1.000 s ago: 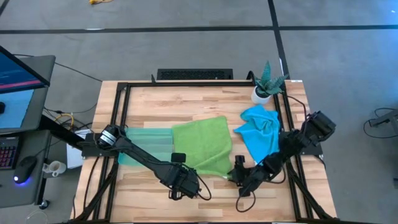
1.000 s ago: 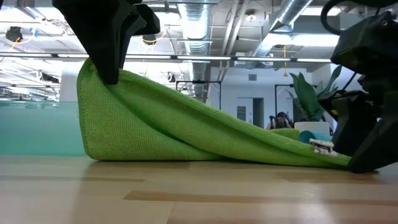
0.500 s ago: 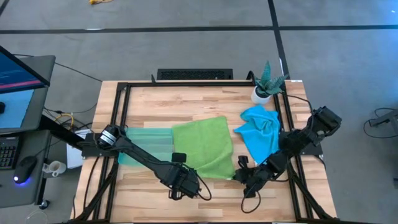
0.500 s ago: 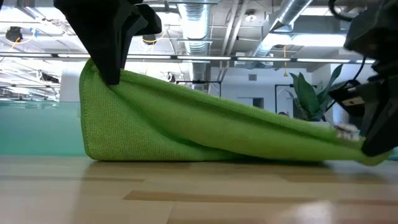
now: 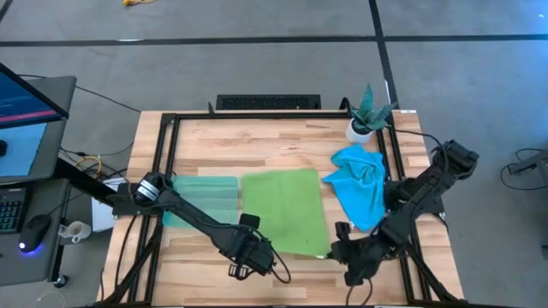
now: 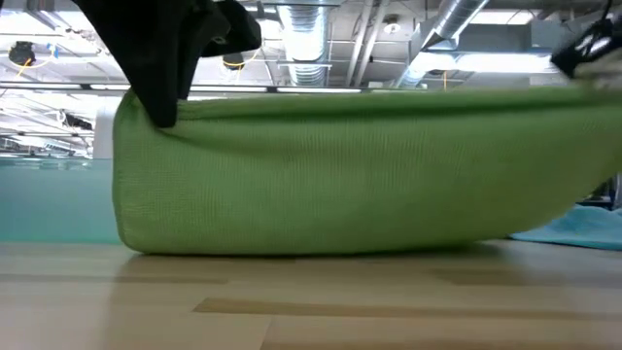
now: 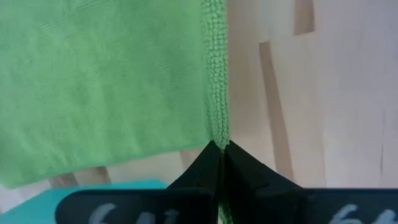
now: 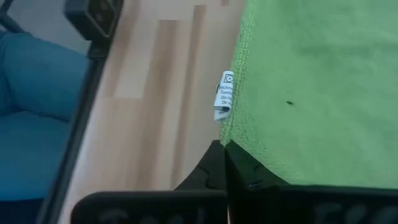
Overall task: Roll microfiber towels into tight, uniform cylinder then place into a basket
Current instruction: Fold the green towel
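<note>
Now both jaws are clamped on the green towel (image 5: 282, 210), left gripper (image 5: 247, 253) and right gripper (image 5: 349, 254) at its near corners; uneven pulling could slip one corner free.

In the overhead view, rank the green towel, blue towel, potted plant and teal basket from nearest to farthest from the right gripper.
From the right gripper, at the table's front edge:
1. Green towel: its front right corner is pinched in the gripper.
2. Blue towel: just behind, on the right side.
3 and 4. Potted plant, back right corner, and teal basket, far left: too close to call.
</note>
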Tool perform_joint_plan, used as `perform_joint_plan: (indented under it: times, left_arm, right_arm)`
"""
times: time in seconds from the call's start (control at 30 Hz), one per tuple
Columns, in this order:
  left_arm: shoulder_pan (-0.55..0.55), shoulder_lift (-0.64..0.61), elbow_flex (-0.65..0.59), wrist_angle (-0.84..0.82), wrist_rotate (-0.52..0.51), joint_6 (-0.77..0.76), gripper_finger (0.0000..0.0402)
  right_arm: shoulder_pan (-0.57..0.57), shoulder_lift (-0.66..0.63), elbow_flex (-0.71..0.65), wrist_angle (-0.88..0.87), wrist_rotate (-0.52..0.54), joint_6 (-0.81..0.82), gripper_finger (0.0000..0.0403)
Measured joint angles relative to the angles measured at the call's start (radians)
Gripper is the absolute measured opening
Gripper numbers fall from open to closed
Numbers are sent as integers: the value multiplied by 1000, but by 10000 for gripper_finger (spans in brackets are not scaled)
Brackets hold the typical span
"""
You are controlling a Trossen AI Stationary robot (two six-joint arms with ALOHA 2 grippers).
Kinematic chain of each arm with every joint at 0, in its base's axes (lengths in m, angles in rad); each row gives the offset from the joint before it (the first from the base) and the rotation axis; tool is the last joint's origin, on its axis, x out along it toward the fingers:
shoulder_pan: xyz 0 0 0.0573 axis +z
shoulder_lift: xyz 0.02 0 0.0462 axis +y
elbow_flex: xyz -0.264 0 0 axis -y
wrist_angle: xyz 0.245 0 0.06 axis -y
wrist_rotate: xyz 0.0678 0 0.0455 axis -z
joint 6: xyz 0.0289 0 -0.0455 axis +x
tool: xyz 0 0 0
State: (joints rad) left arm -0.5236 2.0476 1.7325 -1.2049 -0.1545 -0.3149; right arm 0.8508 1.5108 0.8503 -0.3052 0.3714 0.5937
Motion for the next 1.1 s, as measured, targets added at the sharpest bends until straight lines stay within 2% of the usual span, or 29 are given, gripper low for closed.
perform_joint_plan:
  times: [0.17,0.6,0.83,1.1]
  left_arm:
    - [-8,0,12,-18,-1,2,0]
    - [-58,0,211,-205,-62,-89,0]
    - [-48,0,218,-261,-162,-115,0]
    - [12,1,212,-283,-305,-110,0]
  right_arm:
    - [47,17,98,-92,4,20,8]
    - [92,17,189,-115,-6,116,10]
    - [76,17,220,-268,20,114,6]
    - [-17,17,220,-474,27,116,8]
